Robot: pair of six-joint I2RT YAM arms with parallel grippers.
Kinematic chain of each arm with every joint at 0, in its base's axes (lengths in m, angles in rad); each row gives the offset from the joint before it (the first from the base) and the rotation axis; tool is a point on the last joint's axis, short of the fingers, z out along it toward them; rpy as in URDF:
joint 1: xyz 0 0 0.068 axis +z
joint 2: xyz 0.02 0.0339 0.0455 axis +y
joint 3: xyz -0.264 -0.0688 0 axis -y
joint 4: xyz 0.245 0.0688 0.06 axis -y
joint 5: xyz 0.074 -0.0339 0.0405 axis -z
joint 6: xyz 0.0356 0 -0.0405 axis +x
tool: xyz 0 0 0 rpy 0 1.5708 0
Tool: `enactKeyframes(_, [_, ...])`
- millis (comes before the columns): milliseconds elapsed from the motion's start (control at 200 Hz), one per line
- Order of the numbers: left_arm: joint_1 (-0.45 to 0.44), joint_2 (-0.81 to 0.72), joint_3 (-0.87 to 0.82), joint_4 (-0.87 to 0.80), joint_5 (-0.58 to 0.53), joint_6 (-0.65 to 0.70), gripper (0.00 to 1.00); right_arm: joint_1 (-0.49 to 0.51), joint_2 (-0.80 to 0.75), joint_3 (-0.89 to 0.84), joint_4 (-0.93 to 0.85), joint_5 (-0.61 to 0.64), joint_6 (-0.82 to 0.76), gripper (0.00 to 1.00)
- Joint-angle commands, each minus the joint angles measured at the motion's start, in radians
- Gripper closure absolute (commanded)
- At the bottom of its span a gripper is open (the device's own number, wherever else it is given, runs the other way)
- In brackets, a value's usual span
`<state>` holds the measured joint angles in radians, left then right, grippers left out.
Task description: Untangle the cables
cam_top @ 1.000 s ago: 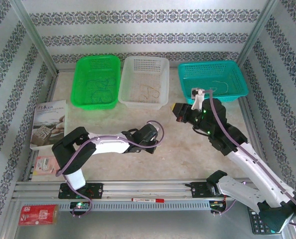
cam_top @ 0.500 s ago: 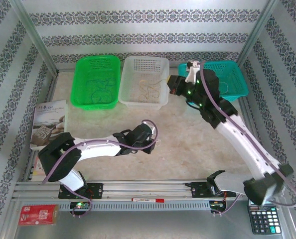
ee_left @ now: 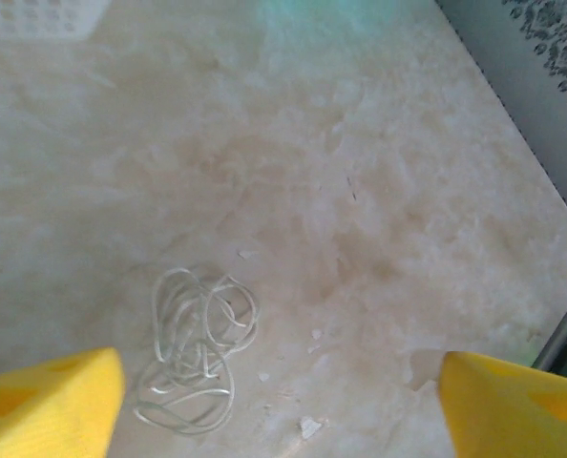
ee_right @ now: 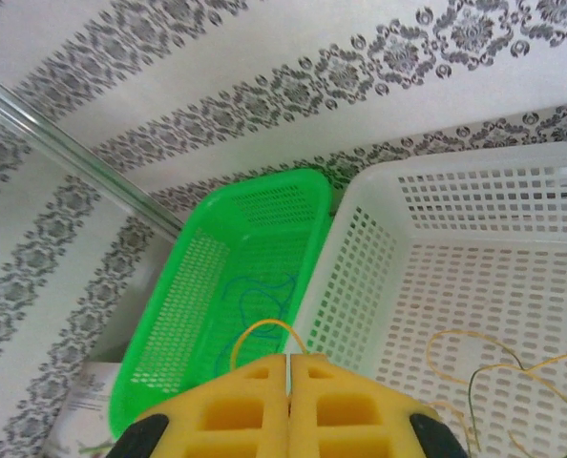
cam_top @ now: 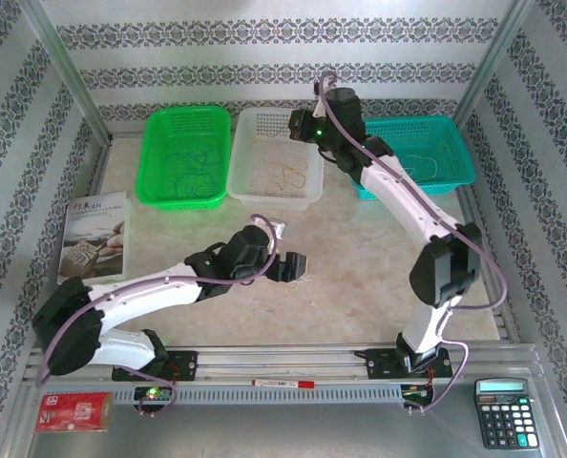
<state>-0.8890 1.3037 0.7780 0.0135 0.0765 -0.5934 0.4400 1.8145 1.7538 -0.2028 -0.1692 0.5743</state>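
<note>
1. White wire in a loose coil (ee_left: pixel 193 348) lies on the bench (ee_left: pixel 360 191), below the left pincer (ee_left: pixel 283 410), which is spread wide and empty.
2. The right pincer (ee_right: pixel 288 382) is closed on a yellow strand (ee_right: pixel 264 329) over the white basket (ee_right: pixel 360 277).
3. This looks like sorting. The yellow strand likely needs releasing over the white basket and the coil needs grasping.
4. The green basket holds blue strands (ee_right: pixel 264 296) and the white one yellowish strands (ee_right: pixel 498 358). The teal basket (cam_top: pixel 451 143) holds a pale strand (cam_top: pixel 422 157).

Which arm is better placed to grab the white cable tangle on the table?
Left. The left gripper, open, hangs just above the white tangle; the right gripper is shut on a yellow strand at the white basket.
</note>
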Motion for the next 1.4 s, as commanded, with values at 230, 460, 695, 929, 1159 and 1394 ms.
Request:
enactKeyframes(230, [0.066, -0.272, -0.130, -0.041, -0.144, -0.067, 0.00, 0.006, 0.047, 0.087, -0.096, -0.045, -0.119, 0.43])
enactKeyframes(460, [0.145, -0.356, -0.154, -0.064, -0.122, -0.083, 0.00, 0.040, -0.155, -0.194, -0.030, -0.007, -0.124, 0.43])
enactKeyframes(695, [0.195, -0.338, -0.157, -0.052, -0.056, -0.083, 0.00, 0.138, -0.396, -0.605, 0.046, 0.090, -0.115, 0.43])
enactKeyframes(929, [0.217, -0.287, -0.161, -0.024, -0.004, -0.085, 0.00, 0.251, -0.603, -0.944, 0.071, 0.196, -0.048, 0.40])
enactKeyframes(1159, [0.229, -0.239, -0.159, 0.006, 0.032, -0.095, 0.00, 0.354, -0.720, -1.119, 0.059, 0.273, 0.029, 0.36])
enactKeyframes(1394, [0.230, -0.204, -0.154, 0.019, 0.049, -0.103, 0.00, 0.415, -0.628, -1.158, 0.109, 0.292, 0.067, 0.40])
